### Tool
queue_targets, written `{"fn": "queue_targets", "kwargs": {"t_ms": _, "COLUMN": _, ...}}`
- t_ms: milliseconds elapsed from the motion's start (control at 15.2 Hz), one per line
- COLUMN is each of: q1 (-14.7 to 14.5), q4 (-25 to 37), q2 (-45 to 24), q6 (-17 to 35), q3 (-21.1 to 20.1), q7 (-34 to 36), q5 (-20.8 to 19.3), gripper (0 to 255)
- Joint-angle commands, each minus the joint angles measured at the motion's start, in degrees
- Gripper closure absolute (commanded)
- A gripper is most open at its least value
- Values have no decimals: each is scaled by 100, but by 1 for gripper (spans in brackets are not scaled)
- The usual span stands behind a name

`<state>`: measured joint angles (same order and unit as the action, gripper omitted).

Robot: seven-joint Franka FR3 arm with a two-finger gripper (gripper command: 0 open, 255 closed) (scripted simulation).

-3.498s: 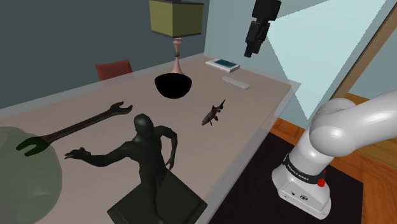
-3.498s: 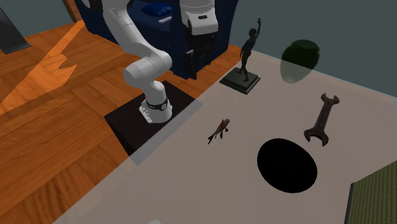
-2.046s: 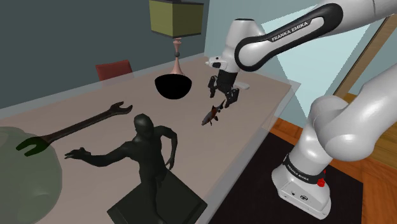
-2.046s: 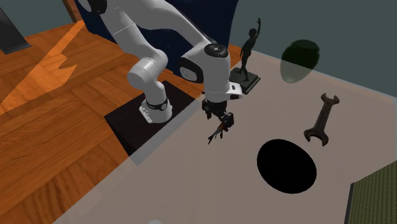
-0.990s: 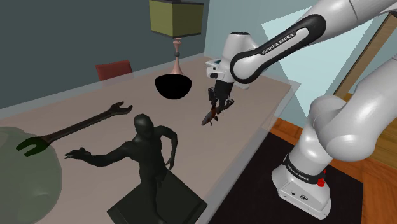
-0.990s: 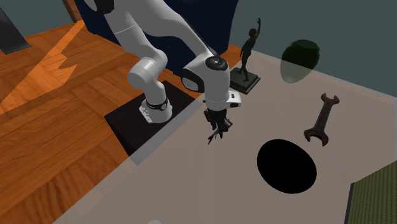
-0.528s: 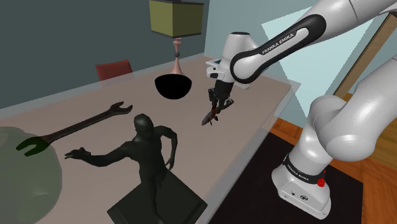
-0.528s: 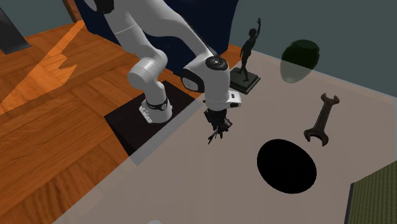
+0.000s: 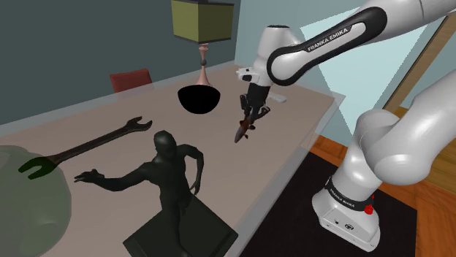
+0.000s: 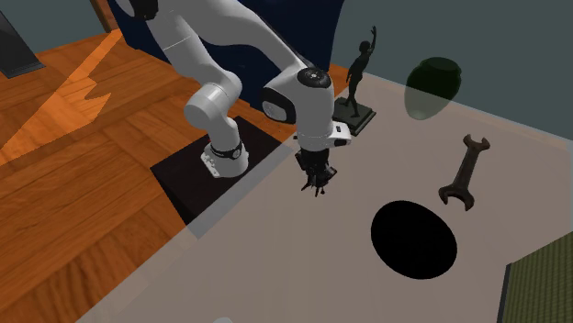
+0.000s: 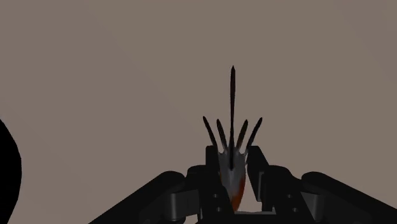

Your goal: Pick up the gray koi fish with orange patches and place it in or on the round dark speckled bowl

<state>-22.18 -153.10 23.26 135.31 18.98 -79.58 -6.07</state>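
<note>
The small gray koi fish point(image 9: 242, 131) with orange patches hangs nose down, clasped in my gripper point(image 9: 250, 119), just above the tabletop. The second exterior view has the gripper point(image 10: 318, 176) shut on the fish point(image 10: 320, 188), whose fins poke out below the fingers. In the wrist view the fish point(image 11: 231, 167) is pinched between the two fingers, its tail spikes pointing away from the gripper point(image 11: 232, 178). The round dark bowl point(image 9: 199, 98) stands on the table beyond the fish, to the shoulder view's left. In the second exterior view the bowl point(image 10: 413, 239) lies to the lower right of the gripper.
A dark wrench point(image 9: 88, 146) and a black figure statue point(image 9: 172, 175) lie toward the shoulder view's lower left, beside a green vase point(image 9: 29, 197). A lamp point(image 9: 202, 29), a remote point(image 9: 270, 95) and a tablet point(image 9: 257, 73) sit at the far end. The table edge runs close to the stand.
Over the last second the fingers finished closing on the fish. The gripper then rose a little and the fish came off the table with it.
</note>
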Motion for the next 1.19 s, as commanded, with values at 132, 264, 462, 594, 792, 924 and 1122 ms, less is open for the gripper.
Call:
{"fn": "queue_targets", "kwargs": {"t_ms": 132, "q1": 26, "q4": 156, "q2": 230, "q6": -386, "q3": -61, "q7": 45, "q5": -28, "gripper": 255}}
{"fn": "queue_targets", "kwargs": {"t_ms": 264, "q1": 34, "q4": 248, "q2": 324, "q6": -571, "q3": -89, "q7": 62, "q5": -33, "gripper": 255}}
{"fn": "queue_targets", "kwargs": {"t_ms": 462, "q1": 41, "q4": 395, "q2": 451, "q6": -843, "q3": -129, "q7": 85, "q5": -36, "gripper": 255}}
{"fn": "queue_targets", "kwargs": {"t_ms": 594, "q1": 44, "q4": 499, "q2": 526, "q6": -1021, "q3": -155, "q7": 97, "q5": -35, "gripper": 255}}
{"fn": "queue_targets", "kwargs": {"t_ms": 792, "q1": 45, "q4": 663, "q2": 625, "q6": -1283, "q3": -191, "q7": 114, "q5": -30, "gripper": 255}}
{"fn": "queue_targets", "kwargs": {"t_ms": 924, "q1": 45, "q4": 778, "q2": 682, "q6": -1454, "q3": -214, "q7": 124, "q5": -25, "gripper": 255}}
{"fn": "queue_targets", "kwargs": {"t_ms": 1122, "q1": 42, "q4": 959, "q2": 755, "q6": -1707, "q3": -248, "q7": 137, "q5": -15, "gripper": 255}}
